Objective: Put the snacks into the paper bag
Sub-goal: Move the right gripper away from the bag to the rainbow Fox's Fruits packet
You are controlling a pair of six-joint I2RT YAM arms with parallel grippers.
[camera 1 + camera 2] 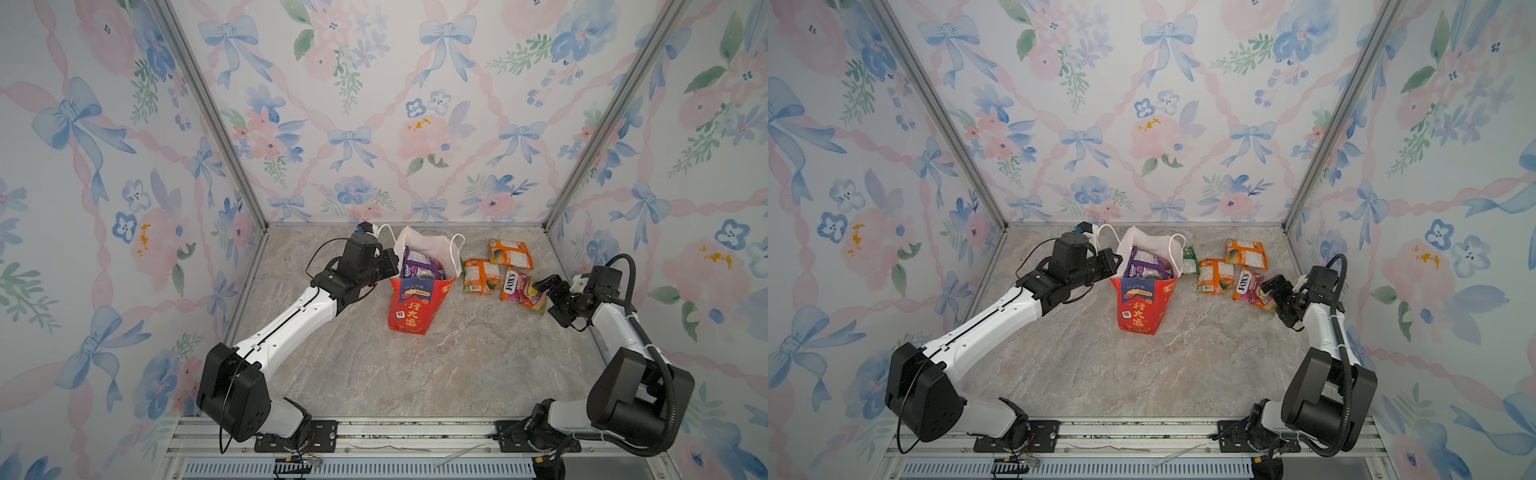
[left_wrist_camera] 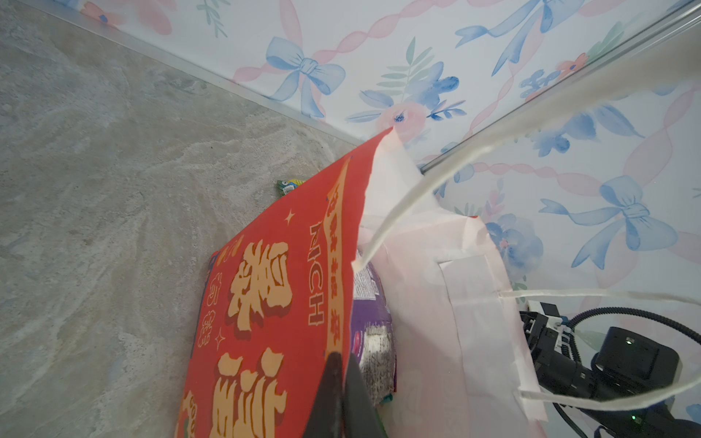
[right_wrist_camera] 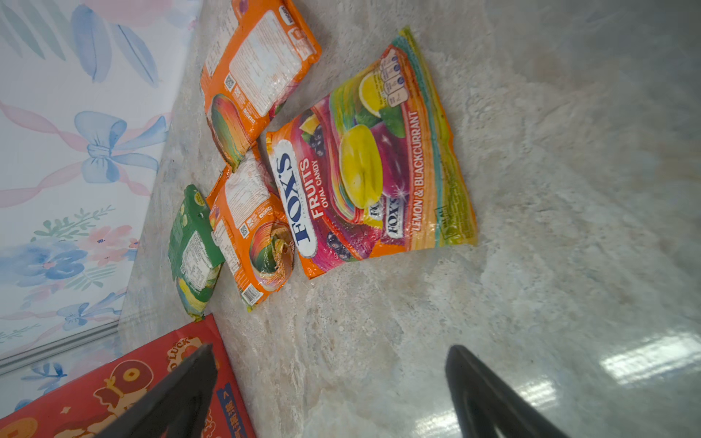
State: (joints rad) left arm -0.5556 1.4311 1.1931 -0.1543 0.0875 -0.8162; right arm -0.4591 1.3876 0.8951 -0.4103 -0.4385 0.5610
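Observation:
The red paper bag (image 1: 411,309) (image 1: 1144,309) stands upright mid-table with its mouth open. A purple packet (image 1: 419,264) (image 2: 373,314) lies inside it. My left gripper (image 1: 392,266) (image 2: 343,360) is shut on the bag's left rim. Several snacks lie to the right of the bag. They are a green packet (image 1: 1190,259) (image 3: 193,246), two orange packets (image 1: 481,276) (image 1: 510,254) and a FOX'S packet (image 1: 521,289) (image 3: 371,163). My right gripper (image 1: 550,297) (image 3: 330,349) stands open with nothing between its fingers. It hovers at the right edge of the FOX'S packet.
Floral walls with metal corner posts (image 1: 582,145) close in the marble table (image 1: 436,374) at the back and both sides. The bag's white cord handles (image 2: 436,182) hang loose around its mouth. An aluminium rail (image 1: 415,432) runs along the front.

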